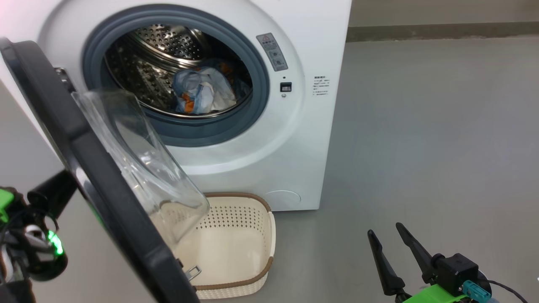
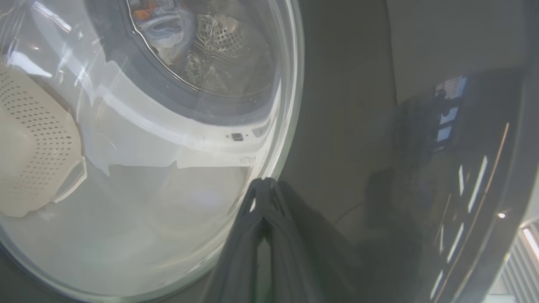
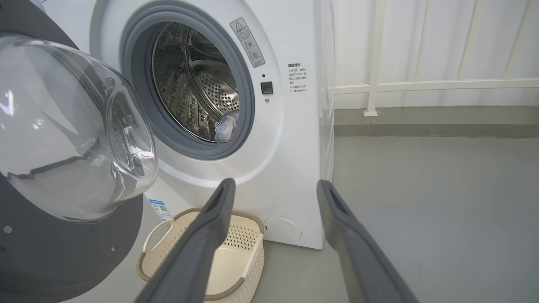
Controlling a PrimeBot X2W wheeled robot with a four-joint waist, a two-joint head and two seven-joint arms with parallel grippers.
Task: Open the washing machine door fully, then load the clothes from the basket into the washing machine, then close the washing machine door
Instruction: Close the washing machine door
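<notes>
**Closing stage.** The door stands swung out on its left-side hinge, between the two tools. The clothes lie in the drum of the machine, and the basket sits empty on the floor below. The left tool, jaws shut on nothing, has its tips at the door's outer face by the glass edge, apparently touching; the opening lies beyond. The right tool, wide open and empty, hangs well apart to the right. By this judgement the left arm is placed for the push.

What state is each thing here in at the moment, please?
Door: open, swung partway out.
Washing machine: loaded, mouth uncovered.
Clothes: bunched inside it.
Basket: upright, looks empty.
Left gripper: shut, tips at the door.
Right gripper: open, empty.
</notes>
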